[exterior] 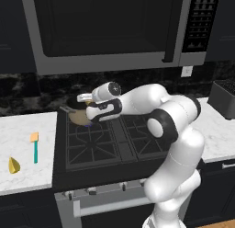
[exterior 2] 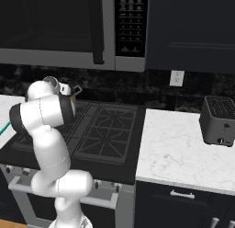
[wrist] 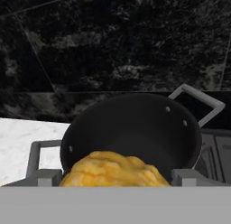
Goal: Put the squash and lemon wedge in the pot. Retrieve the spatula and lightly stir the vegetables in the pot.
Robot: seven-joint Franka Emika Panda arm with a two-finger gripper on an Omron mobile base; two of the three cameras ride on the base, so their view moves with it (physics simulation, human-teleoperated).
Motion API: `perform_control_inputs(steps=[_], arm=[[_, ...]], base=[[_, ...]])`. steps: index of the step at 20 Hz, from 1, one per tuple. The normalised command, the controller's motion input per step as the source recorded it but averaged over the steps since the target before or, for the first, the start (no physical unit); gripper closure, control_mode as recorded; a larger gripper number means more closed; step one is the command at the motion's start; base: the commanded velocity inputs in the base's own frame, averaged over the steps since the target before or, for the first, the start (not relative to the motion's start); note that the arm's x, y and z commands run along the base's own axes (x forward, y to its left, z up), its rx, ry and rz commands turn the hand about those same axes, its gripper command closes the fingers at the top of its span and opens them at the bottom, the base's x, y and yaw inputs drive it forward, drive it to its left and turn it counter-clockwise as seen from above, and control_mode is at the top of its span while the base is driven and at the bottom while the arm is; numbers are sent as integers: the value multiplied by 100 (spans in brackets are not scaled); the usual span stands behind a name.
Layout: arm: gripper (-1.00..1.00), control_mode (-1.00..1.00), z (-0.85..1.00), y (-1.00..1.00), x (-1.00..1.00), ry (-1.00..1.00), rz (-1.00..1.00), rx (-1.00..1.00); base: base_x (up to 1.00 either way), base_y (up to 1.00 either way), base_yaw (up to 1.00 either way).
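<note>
Squash (wrist: 115,170) sits between the wide-spread fingers of the gripper (exterior: 87,121), seemingly held, right at the near rim of the pot (wrist: 135,123). Pot's dark hollow lies just beyond and below, so release probably needs only a short forward reach. Lemon wedge (exterior: 13,165) and spatula (exterior: 35,146) wait on the left counter.

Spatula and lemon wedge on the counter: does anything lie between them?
No. In the left base view, only bare white counter separates the spatula from the lemon wedge.

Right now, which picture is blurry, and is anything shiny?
Hand view: the squash sits very close and looks soft and smeary; the pot inside is dark, no glare. Left base view: the counter is bright and evenly lit, the lemon wedge sharp.
</note>
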Motion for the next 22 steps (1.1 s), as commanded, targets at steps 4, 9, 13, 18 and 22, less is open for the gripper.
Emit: perform_control_inputs(steps=[4,9,13,18,22], arm=[[100,-100,-18,12,26,4,0,0],[100,-100,-25,14,24,0,0,-2],[100,-100,-21,18,30,0,0,-2],[100,-100,-19,21,31,1,0,-1],[100,-100,-20,24,31,3,0,0]], base=[[0,0,0],[0,0,0],[0,0,0],[0,0,0],[0,0,0]])
